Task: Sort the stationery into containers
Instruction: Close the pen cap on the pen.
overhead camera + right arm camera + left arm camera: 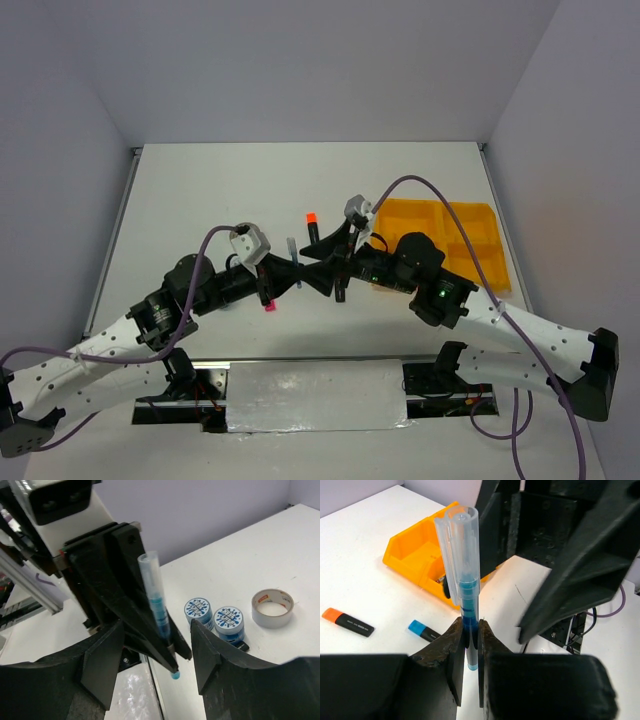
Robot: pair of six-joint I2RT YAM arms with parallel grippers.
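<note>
My left gripper (471,635) is shut on a thin blue pen (465,570) near its lower end and holds it upright above the table. My right gripper (157,650) is open and faces the left one. The pen (156,605) stands between its spread fingers, and they do not touch it. In the top view both grippers meet at mid-table, left (297,272) and right (335,265). The yellow-orange tray (450,240) lies at the right. A red pen is not in view.
An orange-capped highlighter (349,622) and a blue-capped one (422,630) lie on the table near the tray (415,555). A pink-capped one (269,303) lies under the left arm. Two blue-white tubs (198,611) (228,622) and the grey tape ring (272,607) sit together.
</note>
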